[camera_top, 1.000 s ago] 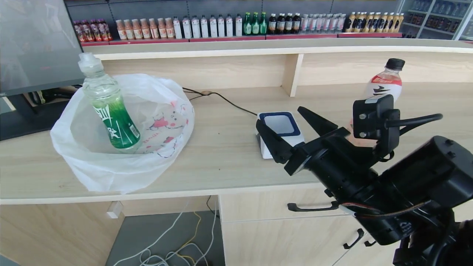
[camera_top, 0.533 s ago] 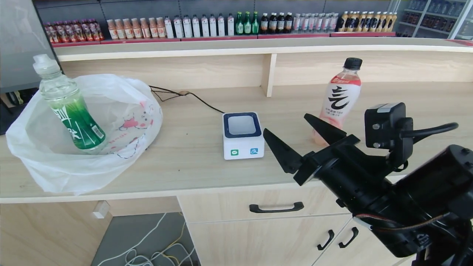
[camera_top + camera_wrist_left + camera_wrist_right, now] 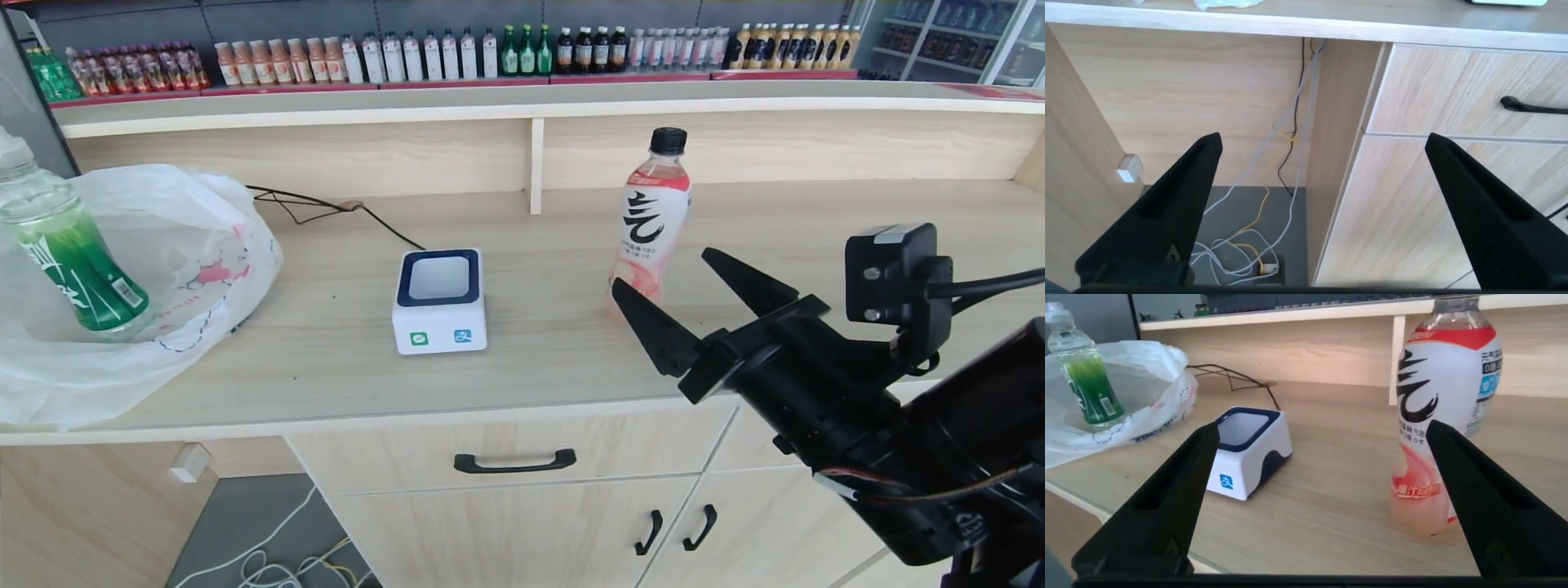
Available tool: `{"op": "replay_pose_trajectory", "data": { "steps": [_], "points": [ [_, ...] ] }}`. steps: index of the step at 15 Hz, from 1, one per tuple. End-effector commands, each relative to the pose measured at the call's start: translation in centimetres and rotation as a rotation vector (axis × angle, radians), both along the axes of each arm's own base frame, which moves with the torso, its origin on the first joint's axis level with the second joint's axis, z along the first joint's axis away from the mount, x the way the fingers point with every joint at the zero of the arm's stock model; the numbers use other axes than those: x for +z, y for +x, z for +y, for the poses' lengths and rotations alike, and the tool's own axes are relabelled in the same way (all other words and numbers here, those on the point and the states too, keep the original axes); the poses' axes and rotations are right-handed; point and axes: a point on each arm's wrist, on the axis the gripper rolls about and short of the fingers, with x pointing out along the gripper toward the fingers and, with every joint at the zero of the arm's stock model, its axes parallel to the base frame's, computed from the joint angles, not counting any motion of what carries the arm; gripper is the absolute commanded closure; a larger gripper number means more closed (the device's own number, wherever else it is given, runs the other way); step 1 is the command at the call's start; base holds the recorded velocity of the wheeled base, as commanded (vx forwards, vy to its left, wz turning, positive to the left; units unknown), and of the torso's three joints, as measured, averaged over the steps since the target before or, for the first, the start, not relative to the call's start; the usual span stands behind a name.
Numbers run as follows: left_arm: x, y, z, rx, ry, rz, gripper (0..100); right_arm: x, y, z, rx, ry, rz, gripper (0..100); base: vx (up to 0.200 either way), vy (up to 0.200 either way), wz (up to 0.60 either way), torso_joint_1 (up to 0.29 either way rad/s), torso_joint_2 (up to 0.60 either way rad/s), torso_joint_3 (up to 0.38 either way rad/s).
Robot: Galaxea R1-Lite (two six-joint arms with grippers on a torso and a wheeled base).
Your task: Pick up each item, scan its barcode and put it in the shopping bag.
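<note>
Right tool [image 3: 661,269] is spread wide, pointy black wedge fingers, just in front of the pink plastic bottle [image 3: 653,220] standing upright on the pale woodgrain desk [image 3: 555,359]. Boxy white scanner [image 3: 439,302] sits nearby. Green bottle [image 3: 73,265] leans inside the crinkly translucent shopping bag [image 3: 188,237]. Left tool [image 3: 1323,139] gapes wide too, facing the cabinet front [image 3: 1437,98].

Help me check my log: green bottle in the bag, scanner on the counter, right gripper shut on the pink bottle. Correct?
One error: the right gripper is open, not shut on the pink bottle, which stands free on the counter ahead of it, as the right wrist view shows. The green bottle is in the bag and the scanner on the counter.
</note>
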Motion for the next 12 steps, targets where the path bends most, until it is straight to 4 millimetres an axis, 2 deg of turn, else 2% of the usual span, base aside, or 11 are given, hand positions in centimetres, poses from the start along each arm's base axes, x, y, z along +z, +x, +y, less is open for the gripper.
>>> {"op": "replay_pose_trajectory", "data": {
  "steps": [1, 5, 7, 12],
  "points": [
    [0.0, 0.0, 0.0, -0.001, 0.002, 0.0, 0, -0.1, 0.2, -0.2, -0.011, -0.001, 0.001, 0, 0.0, 0.0, 0.0, 0.0, 0.0, 0.0],
    [0.0, 0.0, 0.0, 0.0, 0.002, 0.0, 0, -0.2, 1.4, -1.6, -0.084, -0.015, 0.0, 0, 0.0, 0.0, 0.0, 0.0, 0.0, 0.0],
    [0.0, 0.0, 0.0, 0.0, 0.002, 0.0, 0, -0.8, 1.3, -2.0, -0.096, -0.033, 0.02, 0, 0.0, 0.0, 0.0, 0.0, 0.0, 0.0],
    [0.0, 0.0, 0.0, 0.0, 0.002, 0.0, 0, -0.2, 1.8, -1.6, -0.14, -0.027, 0.015, 0, 0.0, 0.0, 0.0, 0.0, 0.0, 0.0]
  ]
}}
